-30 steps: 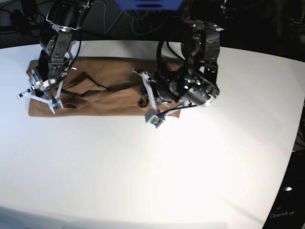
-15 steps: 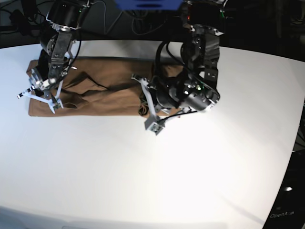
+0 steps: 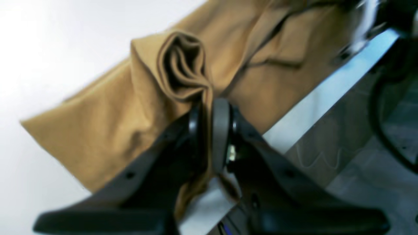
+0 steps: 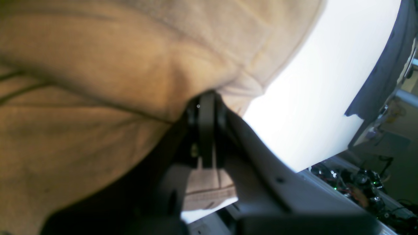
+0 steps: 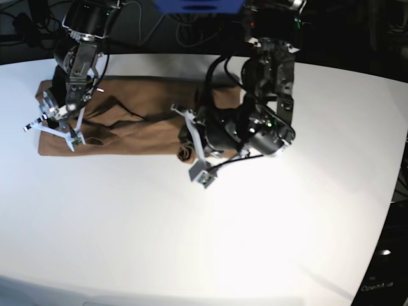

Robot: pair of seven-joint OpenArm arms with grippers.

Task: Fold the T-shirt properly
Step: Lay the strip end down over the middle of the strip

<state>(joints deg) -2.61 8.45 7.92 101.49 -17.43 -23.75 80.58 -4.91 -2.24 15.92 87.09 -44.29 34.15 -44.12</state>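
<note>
The tan-brown T-shirt lies as a long folded band along the back of the white table. My left gripper, on the base view's right, is shut on the shirt's right end, which is bunched into a small roll. The left wrist view shows its fingers pinching a puckered fold of the cloth. My right gripper, on the base view's left, is shut on the shirt's left end. The right wrist view shows its fingers closed on a hem of the cloth, lifted a little.
Dark cables and equipment lie behind the table's far edge, with a blue object at top centre. The table's far edge runs close behind the left gripper. White table surface spreads in front of the shirt.
My left arm has moved left, dragging the shirt's right end with it, so that end is now bunched nearer the middle. The right arm has hardly moved.
</note>
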